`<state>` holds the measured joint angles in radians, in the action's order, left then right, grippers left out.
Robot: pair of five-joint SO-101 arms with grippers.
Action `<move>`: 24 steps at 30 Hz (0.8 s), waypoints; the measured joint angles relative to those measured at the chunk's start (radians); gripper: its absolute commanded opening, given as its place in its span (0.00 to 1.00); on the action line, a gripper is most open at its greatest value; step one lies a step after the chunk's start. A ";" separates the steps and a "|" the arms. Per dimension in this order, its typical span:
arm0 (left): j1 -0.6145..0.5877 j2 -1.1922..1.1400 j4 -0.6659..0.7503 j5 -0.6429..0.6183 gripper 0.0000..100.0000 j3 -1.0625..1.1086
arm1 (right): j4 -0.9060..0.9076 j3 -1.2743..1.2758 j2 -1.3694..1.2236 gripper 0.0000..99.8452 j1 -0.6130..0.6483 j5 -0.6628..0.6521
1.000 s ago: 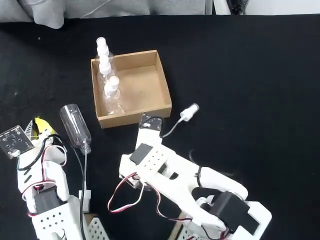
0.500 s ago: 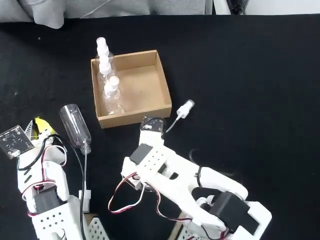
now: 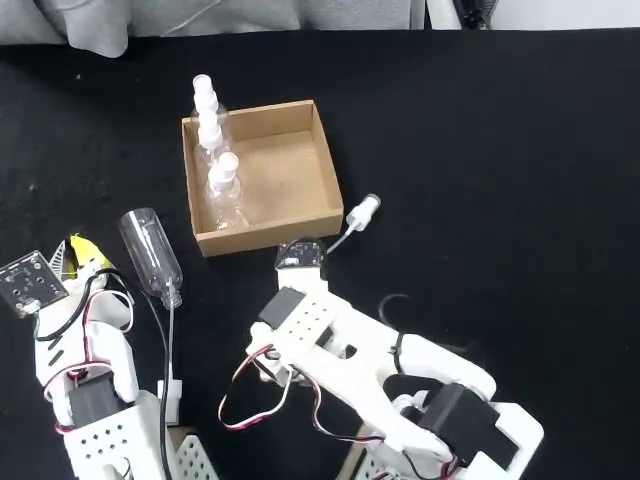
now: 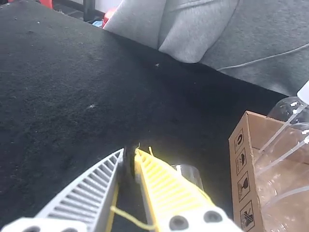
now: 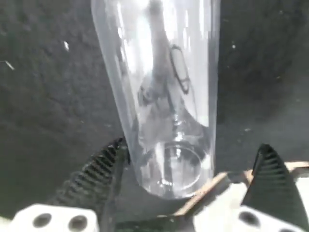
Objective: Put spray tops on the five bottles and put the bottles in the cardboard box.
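The right pincer (image 5: 191, 150) is gaping wide around the base of a clear bottle (image 5: 154, 72) that is lying on the black surface (image 3: 500, 150) at mid-frame, its long axis pointing straight away, up and right, toward its spray top (image 3: 362, 212) just beside the cardboard box (image 3: 331, 165).

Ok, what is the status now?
Left gripper shut, right gripper open around a bottle. Three topped bottles in box. Spray top beside box.

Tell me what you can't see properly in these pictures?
- Right wrist view: the clear bottle runs off the edge, so its far end is cut off.
- Left wrist view: the left pincer hides most of a second bottle; the edge cuts the cardboard box.
- High view: the tube of the spray top slips under the right arm.
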<state>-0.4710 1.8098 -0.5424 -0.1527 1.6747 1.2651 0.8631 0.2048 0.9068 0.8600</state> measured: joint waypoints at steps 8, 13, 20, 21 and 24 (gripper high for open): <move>0.000 0.000 0.000 0.000 0.03 0.000 | 0.072 -0.005 0.000 0.35 -0.129 -0.201; 0.000 0.000 0.000 0.000 0.03 0.000 | 0.143 -0.066 0.000 0.35 -0.272 -0.367; 0.000 0.000 0.000 0.000 0.03 0.000 | 0.198 -0.121 0.000 0.35 -0.448 -0.522; 0.000 0.000 0.000 0.000 0.03 0.000 | 0.198 -0.121 0.000 0.35 -0.468 -0.549; 0.000 0.000 0.000 0.000 0.03 0.000 | 0.198 -0.121 0.000 0.35 -0.523 -0.647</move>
<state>-0.4710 1.8098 -0.5424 -0.1527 1.6747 1.4630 0.7419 0.2048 0.3836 0.2125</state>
